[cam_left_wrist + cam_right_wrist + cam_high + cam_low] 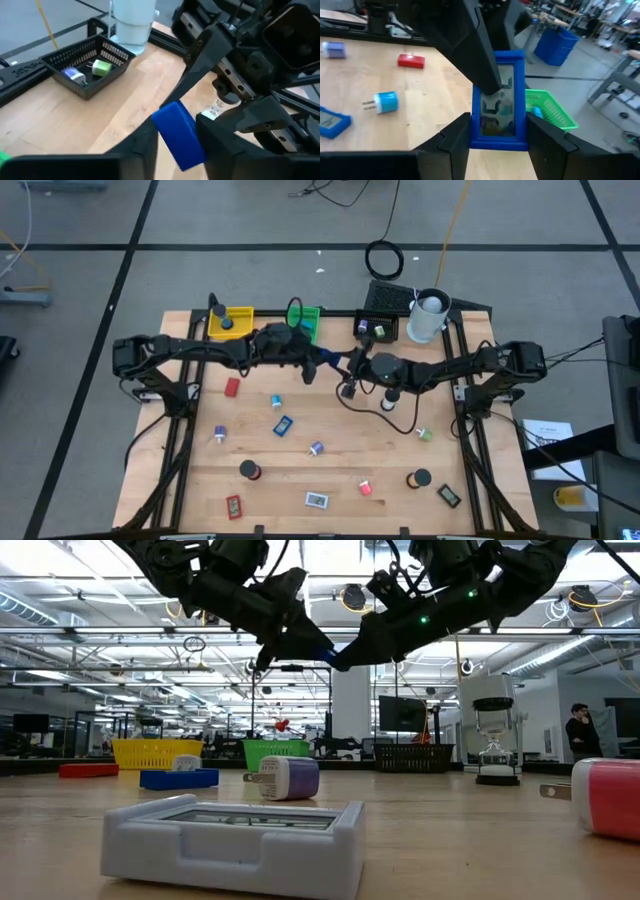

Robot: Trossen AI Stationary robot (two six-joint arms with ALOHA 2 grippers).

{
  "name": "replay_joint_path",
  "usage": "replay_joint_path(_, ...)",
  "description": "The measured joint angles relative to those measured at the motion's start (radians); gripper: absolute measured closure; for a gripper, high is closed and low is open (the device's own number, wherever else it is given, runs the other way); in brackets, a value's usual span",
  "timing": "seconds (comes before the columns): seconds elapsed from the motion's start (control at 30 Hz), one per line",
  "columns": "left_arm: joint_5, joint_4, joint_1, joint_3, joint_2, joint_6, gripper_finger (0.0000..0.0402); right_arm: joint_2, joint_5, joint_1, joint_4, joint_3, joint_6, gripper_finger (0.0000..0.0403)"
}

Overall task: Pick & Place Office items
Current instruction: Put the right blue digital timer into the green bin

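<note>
Both arms meet in mid-air over the back middle of the table (330, 480), and a blue flat piece (499, 102) hangs between them: this reads as a handover step in the pick-and-place job. In the right wrist view the right gripper (497, 132) has its two fingers pressed against the piece's long side edges, gripping it. The left gripper (177, 142) also has a finger on either side of the blue piece in its own wrist view, with one dark finger lying across the piece's face as seen from the right wrist. Whether the left grip is firm yet cannot be told, since the contact itself is hidden.

The piece sits well above the wood, roughly between the green tray (305, 318) and the black tray (378, 328), which already holds a purple bit (75, 75) and a green bit (101, 67).

The piece is a flat rectangle with a framed window on one face. Its long axis runs out from the right gripper along the finger direction, and the windowed face is turned toward the right wrist camera. From the left wrist it appears edge-on and tilted.

The next move probably calls for one gripper to let go only once the other holds securely, and then a carry to a tray. Which tray it belongs in cannot be judged from here.
</note>
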Motion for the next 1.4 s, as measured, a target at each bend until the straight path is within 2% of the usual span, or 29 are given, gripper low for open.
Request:
replay_joint_path(0.07, 0.000, -0.008, 0.006, 0.000, 0.000, 0.040, 0.0321, -0.001, 0.000, 0.003, 0.001, 0.000, 0.001, 0.0240)
replay_joint_path(0.17, 0.008, -0.044, 0.034, 0.000, -0.027, 0.070, 0.0343, 0.000, 0.073, 0.020, 0.003, 0.000, -0.018, 0.0220)
replay_joint_path(0.3, -0.003, -0.109, 0.106, 0.000, -0.103, 0.095, 0.0343, 0.000, 0.167, 0.028, -0.004, 0.000, -0.034, 0.0192)
replay_joint_path(0.5, -0.069, -0.272, 0.248, 0.001, -0.142, 0.141, 0.0343, 0.000, 0.165, 0.025, -0.002, 0.000, -0.059, 0.0167)
replay_joint_path(0.67, -0.077, -0.324, 0.348, 0.023, -0.072, 0.211, 0.0343, 0.000, 0.164, 0.024, 0.003, 0.000, -0.071, 0.0171)
replay_joint_path(0.73, -0.070, -0.350, 0.365, 0.073, -0.034, 0.253, 0.0343, 0.000, 0.164, 0.024, 0.006, 0.000, -0.074, 0.0176)
replay_joint_path(0.93, -0.077, -0.533, 0.350, 0.245, 0.123, 0.369, 0.0343, 0.000, 0.164, 0.024, 0.005, 0.000, -0.079, 0.0187)
replay_joint_path(1.03, -0.098, -0.557, 0.341, 0.296, 0.194, 0.397, 0.0343, 0.000, 0.164, 0.025, 0.005, 0.000, -0.079, 0.0188)
replay_joint_path(1.27, -0.148, -0.539, 0.365, 0.308, 0.265, 0.419, 0.0343, 0.000, 0.161, 0.026, 0.004, -0.001, -0.082, 0.0190)
replay_joint_path(1.4, -0.129, -0.524, 0.398, 0.310, 0.289, 0.401, 0.0343, 0.000, 0.161, 0.026, 0.005, -0.001, -0.083, 0.0191)
